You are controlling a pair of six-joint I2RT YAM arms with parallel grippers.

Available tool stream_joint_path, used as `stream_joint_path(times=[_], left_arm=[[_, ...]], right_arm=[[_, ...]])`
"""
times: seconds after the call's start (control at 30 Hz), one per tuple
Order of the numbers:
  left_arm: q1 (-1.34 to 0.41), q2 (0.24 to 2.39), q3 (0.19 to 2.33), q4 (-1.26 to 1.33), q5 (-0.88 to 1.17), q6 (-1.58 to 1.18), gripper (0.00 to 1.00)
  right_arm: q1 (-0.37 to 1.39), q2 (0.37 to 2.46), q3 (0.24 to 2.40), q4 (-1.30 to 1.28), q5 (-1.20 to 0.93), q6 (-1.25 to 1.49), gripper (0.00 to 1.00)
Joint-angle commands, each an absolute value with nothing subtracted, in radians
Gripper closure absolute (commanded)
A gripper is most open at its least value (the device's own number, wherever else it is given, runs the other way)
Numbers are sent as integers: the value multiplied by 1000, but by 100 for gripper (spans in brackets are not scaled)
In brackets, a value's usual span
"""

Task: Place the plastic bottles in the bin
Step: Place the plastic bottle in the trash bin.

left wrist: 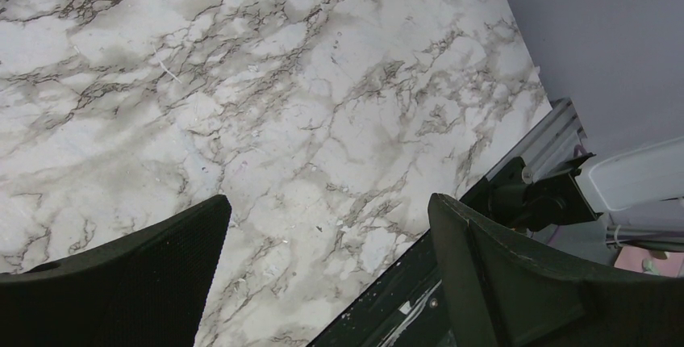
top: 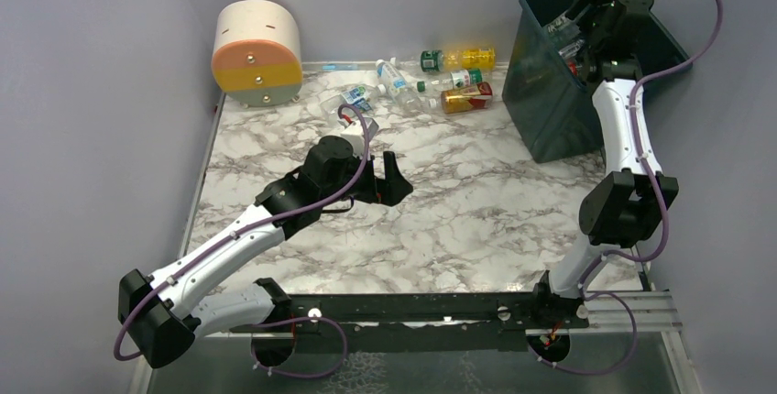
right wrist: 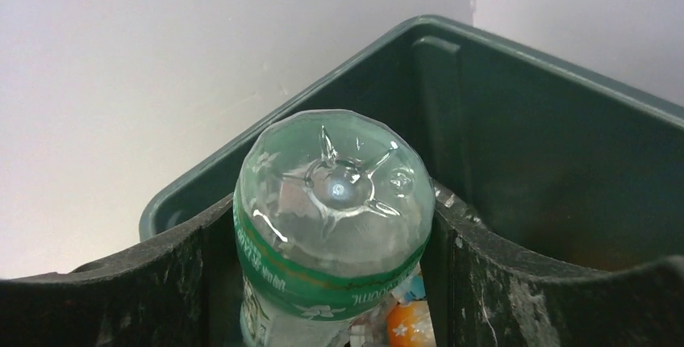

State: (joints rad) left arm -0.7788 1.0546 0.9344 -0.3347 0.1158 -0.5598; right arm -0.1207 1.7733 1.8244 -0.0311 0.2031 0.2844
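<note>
Your right gripper [right wrist: 327, 226] pinched green-label bottle [right wrist: 335, 194] base-up, bin [right wrist: 524, 113] directly below. Left gripper [left wrist: 327, 210] gaped empty, loose bottles [top: 467, 98] at its 12 o'clock.

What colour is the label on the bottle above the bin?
Green with white print, on a clear bottle. The right wrist view shows it best.
</note>
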Motion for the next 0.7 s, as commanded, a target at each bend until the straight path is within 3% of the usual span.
stream_joint_path(times=[0.0,0.17,0.47,0.67], left_arm=[[-776,1050,931,-312,124,-560,1],[-777,1056,933,-310,124,-560,1],[-777,1062,927,-307,122,-564,1],[-777,1114,965,-315,109,-554,1]], right_arm=[[-118,1757,1823,-59,125,303,23],[-118,1734,1816,-78,116,307,11],[-60,1641,1798,-104,34,303,8],[48,1548,1759,-127,-201,310,6]])
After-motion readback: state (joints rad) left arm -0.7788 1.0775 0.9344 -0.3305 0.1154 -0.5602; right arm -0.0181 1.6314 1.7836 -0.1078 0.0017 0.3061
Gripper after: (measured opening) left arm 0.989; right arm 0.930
